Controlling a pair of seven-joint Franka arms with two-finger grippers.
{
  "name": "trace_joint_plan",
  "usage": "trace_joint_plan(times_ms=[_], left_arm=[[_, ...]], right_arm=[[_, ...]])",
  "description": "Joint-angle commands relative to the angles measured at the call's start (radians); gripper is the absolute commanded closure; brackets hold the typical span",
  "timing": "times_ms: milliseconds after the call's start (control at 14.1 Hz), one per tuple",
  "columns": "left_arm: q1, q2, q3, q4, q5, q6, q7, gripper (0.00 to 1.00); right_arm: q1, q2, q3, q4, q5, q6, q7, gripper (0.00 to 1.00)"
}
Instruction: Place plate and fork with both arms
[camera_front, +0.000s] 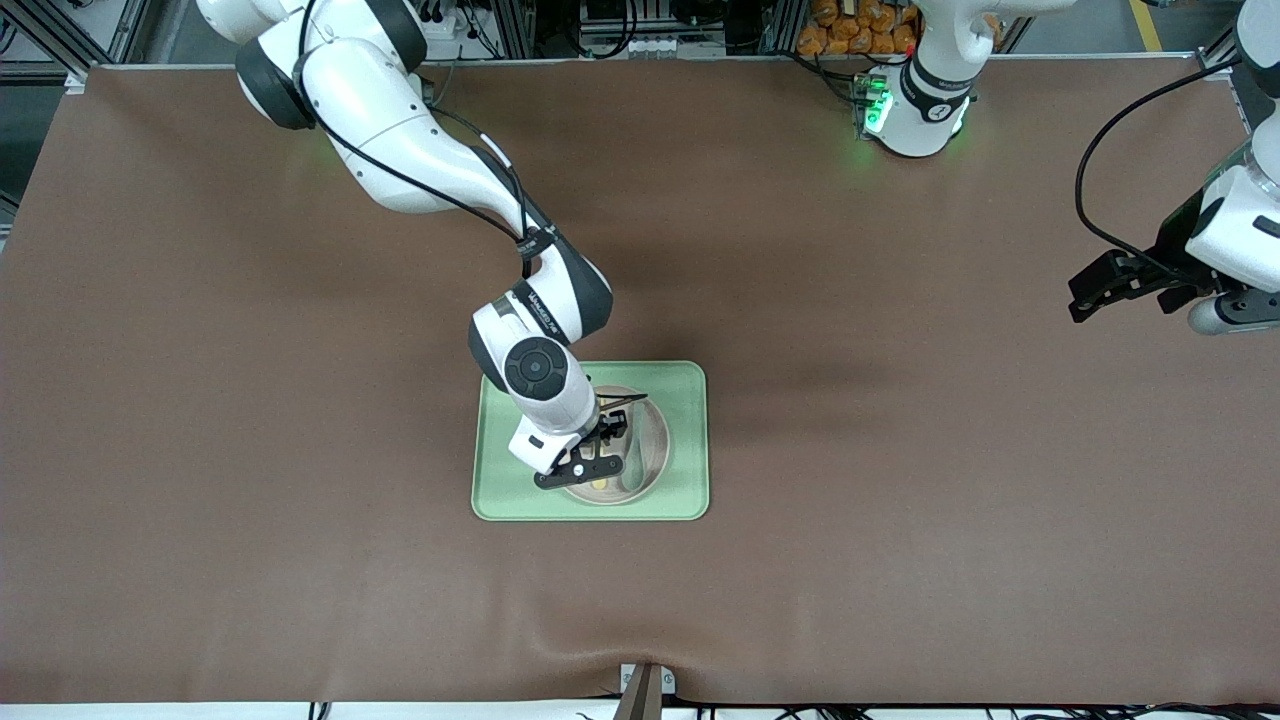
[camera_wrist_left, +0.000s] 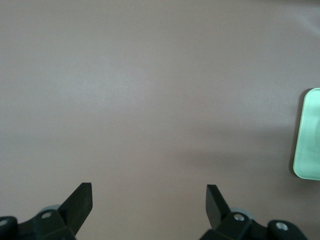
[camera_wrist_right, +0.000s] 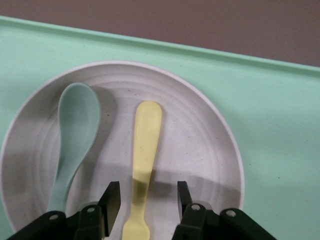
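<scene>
The pale plate (camera_front: 655, 440) lies on the light-green tray (camera_front: 690, 400) in the middle of the table. The pale-yellow fork (camera_wrist_right: 146, 150) lies flat on the plate (camera_wrist_right: 200, 130); only a bit of the fork (camera_front: 600, 484) shows under the hand in the front view. My right gripper (camera_front: 590, 472) is down over the plate, open, one finger on each side of the fork's handle with small gaps (camera_wrist_right: 147, 192). My left gripper (camera_front: 1082, 292) waits, open and empty, above bare cloth at the left arm's end of the table (camera_wrist_left: 149, 192).
A teal-green spoon (camera_wrist_right: 75, 135) lies on the plate beside the fork, bowl up (camera_front: 632, 470). The tray's edge shows in the left wrist view (camera_wrist_left: 307, 135). Brown cloth covers the table, with a fold and a clamp (camera_front: 645, 690) at its near edge.
</scene>
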Motion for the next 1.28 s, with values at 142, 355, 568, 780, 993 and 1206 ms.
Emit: trace_joint_plan(times_ms=[142, 355, 568, 780, 993, 1206], left_arm=[[0.008, -0.033, -0.010, -0.020, -0.020, -0.033, 0.012, 0.00], [0.008, -0.042, -0.010, -0.023, -0.039, -0.043, 0.014, 0.00], [0.010, -0.045, -0.010, -0.024, -0.041, -0.044, 0.027, 0.00], [0.008, -0.048, -0.009, -0.026, -0.041, -0.047, 0.027, 0.00], [0.010, -0.059, -0.007, -0.034, -0.041, -0.047, 0.027, 0.00], [0.016, -0.062, -0.009, -0.035, -0.041, -0.047, 0.027, 0.00]], right_arm=[[0.017, 0.016, -0.009, 0.002, -0.036, 0.017, 0.032, 0.50], [0.022, 0.016, -0.009, -0.014, -0.040, 0.045, 0.033, 0.51], [0.022, 0.014, -0.009, -0.014, -0.038, 0.042, 0.033, 0.73], [0.012, 0.011, -0.007, -0.012, -0.035, 0.032, 0.030, 1.00], [-0.009, 0.004, -0.004, -0.003, -0.005, 0.025, 0.032, 1.00], [-0.021, -0.019, -0.006, 0.017, 0.040, -0.058, 0.036, 1.00]])
